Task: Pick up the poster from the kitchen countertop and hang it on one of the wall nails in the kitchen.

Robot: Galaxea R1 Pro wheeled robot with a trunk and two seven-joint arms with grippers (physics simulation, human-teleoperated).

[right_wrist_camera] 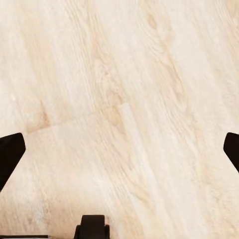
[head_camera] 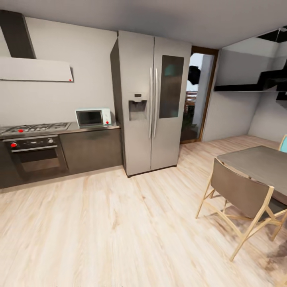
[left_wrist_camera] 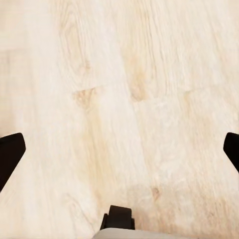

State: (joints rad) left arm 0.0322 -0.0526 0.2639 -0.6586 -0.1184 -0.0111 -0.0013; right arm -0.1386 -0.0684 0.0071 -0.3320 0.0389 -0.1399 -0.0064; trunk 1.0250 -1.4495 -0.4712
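The head view looked across a kitchen with a pale wood floor [head_camera: 119, 231]. A grey counter [head_camera: 93, 128] ran along the far wall, carrying a gas hob [head_camera: 34, 128] and a small white microwave [head_camera: 93, 117], with an oven [head_camera: 35, 156] set under the hob and a range hood [head_camera: 36, 68] above it. A tall steel fridge [head_camera: 153, 101] stood just beside the counter's end, and past it a doorway [head_camera: 198, 93] opened. To the right, a dining table [head_camera: 261, 163] had a wooden chair [head_camera: 239, 201] drawn up near it. The poster lay nowhere within these views. The left gripper [left_wrist_camera: 119, 152] hung over bare floorboards with its jaws spread wide, and the right gripper [right_wrist_camera: 119, 152] did likewise, nothing between its fingers.
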